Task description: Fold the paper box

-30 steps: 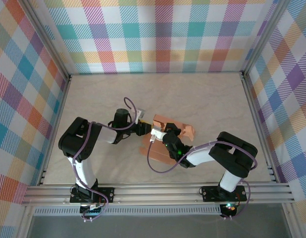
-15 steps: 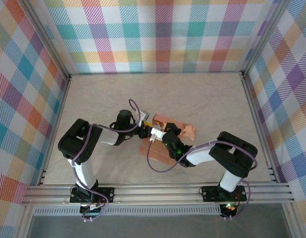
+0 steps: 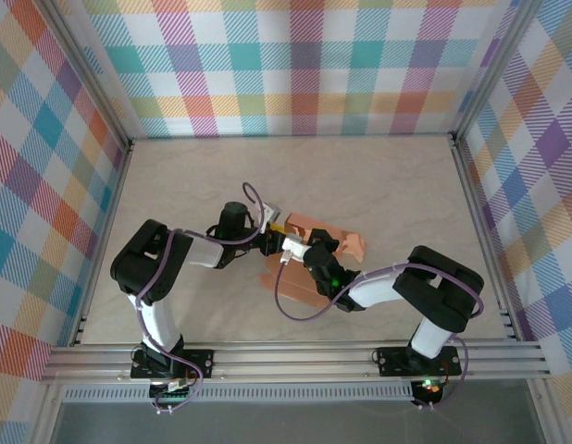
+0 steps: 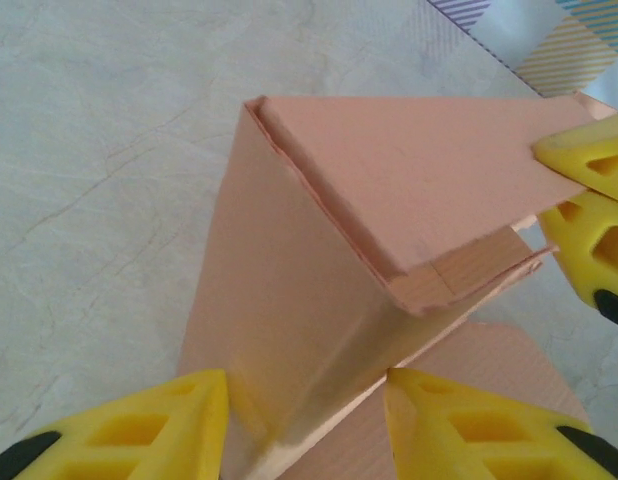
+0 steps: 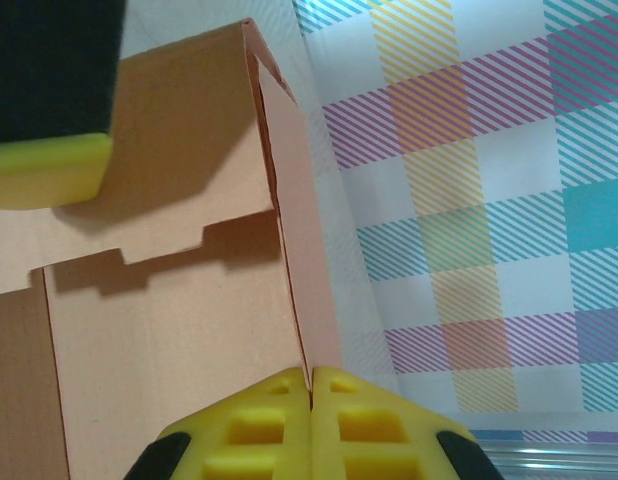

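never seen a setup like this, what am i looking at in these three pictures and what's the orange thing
This is a robot with two arms bolted to the near edge of a table. The wide picture comes from a fixed camera above: the left arm and the right arm meet in the middle. The other two pictures come from small cameras on the wrists, so each shows its own yellow fingers. The orange thing is a paper box, thin card, partly folded. The right tool is pinched shut on one thin panel of it. The left tool has its fingers either side of a raised fold; whether they squeeze it is hard to tell.
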Motion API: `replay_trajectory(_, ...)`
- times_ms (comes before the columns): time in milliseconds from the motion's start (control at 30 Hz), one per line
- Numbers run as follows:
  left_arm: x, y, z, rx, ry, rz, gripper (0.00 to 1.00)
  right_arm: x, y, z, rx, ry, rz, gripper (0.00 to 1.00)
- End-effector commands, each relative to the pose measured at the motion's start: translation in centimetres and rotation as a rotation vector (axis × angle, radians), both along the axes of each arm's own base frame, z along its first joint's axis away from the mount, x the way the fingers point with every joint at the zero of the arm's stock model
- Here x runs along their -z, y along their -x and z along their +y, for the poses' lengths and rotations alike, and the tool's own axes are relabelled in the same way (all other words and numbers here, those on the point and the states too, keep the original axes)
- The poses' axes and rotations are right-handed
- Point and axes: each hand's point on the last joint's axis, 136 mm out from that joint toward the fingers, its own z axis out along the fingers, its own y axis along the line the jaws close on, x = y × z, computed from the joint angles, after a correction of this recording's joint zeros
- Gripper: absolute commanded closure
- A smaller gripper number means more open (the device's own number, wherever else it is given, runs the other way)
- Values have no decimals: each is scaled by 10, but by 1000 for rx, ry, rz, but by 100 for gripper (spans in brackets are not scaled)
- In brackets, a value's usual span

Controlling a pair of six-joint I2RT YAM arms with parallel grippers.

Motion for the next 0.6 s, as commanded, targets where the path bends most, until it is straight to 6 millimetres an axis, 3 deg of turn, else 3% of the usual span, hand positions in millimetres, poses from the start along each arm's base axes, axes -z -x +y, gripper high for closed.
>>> replay_trajectory(0, 2, -8, -7, -6, -6, -22, 63, 29, 10, -2, -35, 52, 96, 100)
replay_trajectory(167, 4, -10, -13, -29, -2, -38, 72, 30, 8, 1, -44, 67, 73, 100)
replay_trajectory(567, 4, -10, -21, -142, 0, -98, 72, 31, 8, 7, -32, 79, 42, 100)
